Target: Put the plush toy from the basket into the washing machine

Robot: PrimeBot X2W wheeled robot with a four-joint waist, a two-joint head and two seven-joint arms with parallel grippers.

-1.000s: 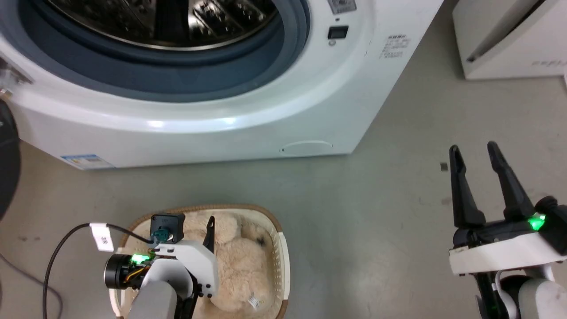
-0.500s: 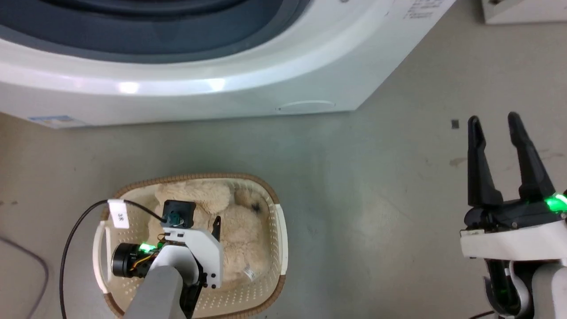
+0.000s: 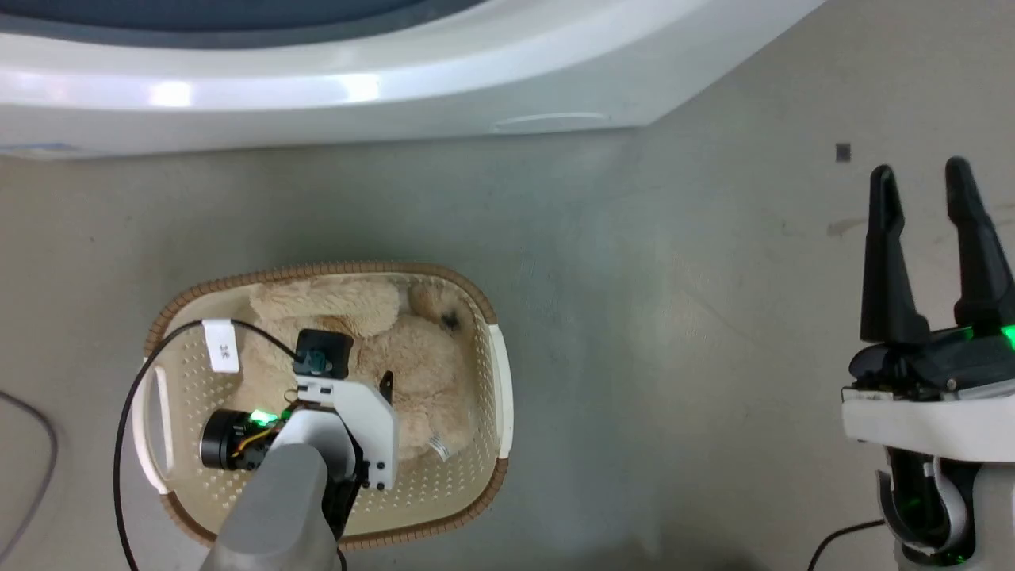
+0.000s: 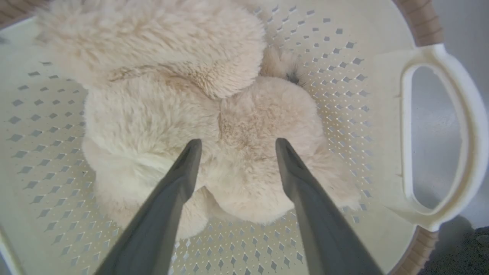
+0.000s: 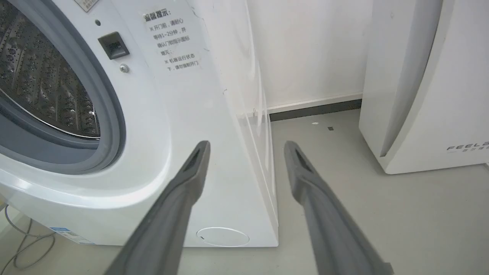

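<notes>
The plush toy lies curled inside the basket at the lower left of the head view, filling the basket's upper and right part. Its dark nose points at the basket wall toward the upper right, and its small white sewn-in tag sits at the lower right end. As far as the bunched body shows, the long axis runs diagonally from upper left to lower right.

A white tag on the black cable over the basket carries a short mark too small to read. In the right wrist view the washing machine has a sticker of Chinese text at the upper middle with the heading 温馨提示. The lines below it are too fine to read with confidence. A blue and white label sits at its lower left corner. The white appliance at the right shows grey lettering starting "FEEL", cut by the frame edge.

The left forearm rises from the bottom edge of the head view, and its wrist bends down into the basket. The left gripper points down at the toy, its jaws moderately wide, straddling a rounded lobe of fur without clamping it. The right gripper stands at the right edge over the grey floor, fingers pointing up the frame, jaws apart and empty.
</notes>
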